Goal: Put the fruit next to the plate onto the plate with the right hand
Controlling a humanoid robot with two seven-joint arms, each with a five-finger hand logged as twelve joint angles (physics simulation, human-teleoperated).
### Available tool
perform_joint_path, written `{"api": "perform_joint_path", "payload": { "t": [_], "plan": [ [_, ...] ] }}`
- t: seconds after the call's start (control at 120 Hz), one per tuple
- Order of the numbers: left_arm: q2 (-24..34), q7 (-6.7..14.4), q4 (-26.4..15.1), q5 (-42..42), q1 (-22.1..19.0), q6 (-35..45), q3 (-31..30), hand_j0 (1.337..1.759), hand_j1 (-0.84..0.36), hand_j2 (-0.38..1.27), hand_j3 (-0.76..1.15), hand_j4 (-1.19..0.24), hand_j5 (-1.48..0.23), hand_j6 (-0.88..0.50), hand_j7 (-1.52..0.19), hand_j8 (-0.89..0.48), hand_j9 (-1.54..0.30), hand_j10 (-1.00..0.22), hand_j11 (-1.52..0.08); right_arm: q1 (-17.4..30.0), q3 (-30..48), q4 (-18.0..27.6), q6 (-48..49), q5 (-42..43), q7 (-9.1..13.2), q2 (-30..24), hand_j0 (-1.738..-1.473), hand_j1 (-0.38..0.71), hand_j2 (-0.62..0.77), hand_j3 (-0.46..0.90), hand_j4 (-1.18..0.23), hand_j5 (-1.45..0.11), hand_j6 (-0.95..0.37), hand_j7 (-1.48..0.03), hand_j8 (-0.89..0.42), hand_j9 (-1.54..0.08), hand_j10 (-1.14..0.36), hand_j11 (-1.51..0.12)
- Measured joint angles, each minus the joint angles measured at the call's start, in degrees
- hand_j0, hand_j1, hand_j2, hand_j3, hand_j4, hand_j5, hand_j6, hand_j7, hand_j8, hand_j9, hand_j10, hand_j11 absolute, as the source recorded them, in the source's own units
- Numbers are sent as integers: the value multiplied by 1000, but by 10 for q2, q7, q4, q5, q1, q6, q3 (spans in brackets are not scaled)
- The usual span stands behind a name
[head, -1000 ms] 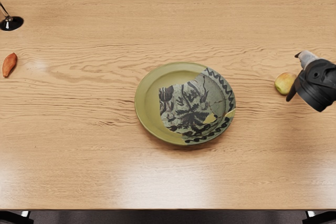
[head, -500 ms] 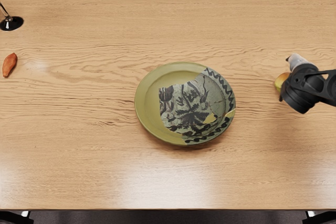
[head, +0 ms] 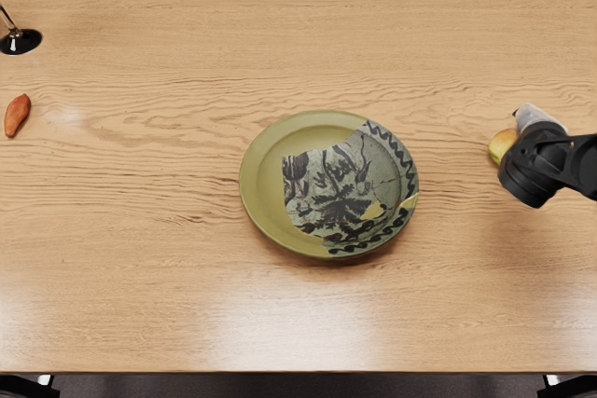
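Observation:
A yellow-green fruit [head: 500, 144] lies on the table to the right of an olive plate [head: 258, 177] with a dark leaf pattern. My right hand [head: 533, 163] comes in from the right edge and sits directly against the fruit's right side, covering most of it, so only its left part shows. The black wrist hides the contact, and I cannot tell whether the hand has hold of the fruit. The plate carries nothing.
An orange, elongated vegetable [head: 16, 114] lies near the left edge of the wooden table [head: 187, 305]. A black round base [head: 20, 41] stands at the far left corner. The left arm is out of view.
My right hand is still at the fruit, which was already partly covered a moment ago. The fruit and plate have not shifted.

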State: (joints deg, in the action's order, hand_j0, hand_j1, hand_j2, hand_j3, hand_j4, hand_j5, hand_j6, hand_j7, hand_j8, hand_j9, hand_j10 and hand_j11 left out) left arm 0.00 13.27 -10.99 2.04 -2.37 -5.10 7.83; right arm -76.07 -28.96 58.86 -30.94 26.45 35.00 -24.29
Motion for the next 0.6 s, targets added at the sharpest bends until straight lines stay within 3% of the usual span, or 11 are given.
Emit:
{"api": "perform_joint_path", "payload": {
  "t": [0.392,0.533,0.6],
  "plan": [
    [0,0,0,0,0,0,0,1658,349,0,0,0,0,0,0,0,0,0,0,-4,2,0,-5,1,0,3,-1658,-88,-42,0,-220,-284,-221,-284,-221,-284,-220,-284],
    [0,0,0,0,0,0,0,1658,349,0,0,0,0,0,0,0,0,0,0,-1,18,0,-5,1,0,1,-1658,120,-28,0,-409,-533,-411,-531,-409,-533,-409,-533],
    [0,0,0,0,0,0,0,1658,349,0,0,0,0,0,0,0,0,0,0,0,21,0,-4,1,0,-1,-1657,181,75,0,-493,-652,-361,-647,-340,-650,-486,-651]
  ]
}}
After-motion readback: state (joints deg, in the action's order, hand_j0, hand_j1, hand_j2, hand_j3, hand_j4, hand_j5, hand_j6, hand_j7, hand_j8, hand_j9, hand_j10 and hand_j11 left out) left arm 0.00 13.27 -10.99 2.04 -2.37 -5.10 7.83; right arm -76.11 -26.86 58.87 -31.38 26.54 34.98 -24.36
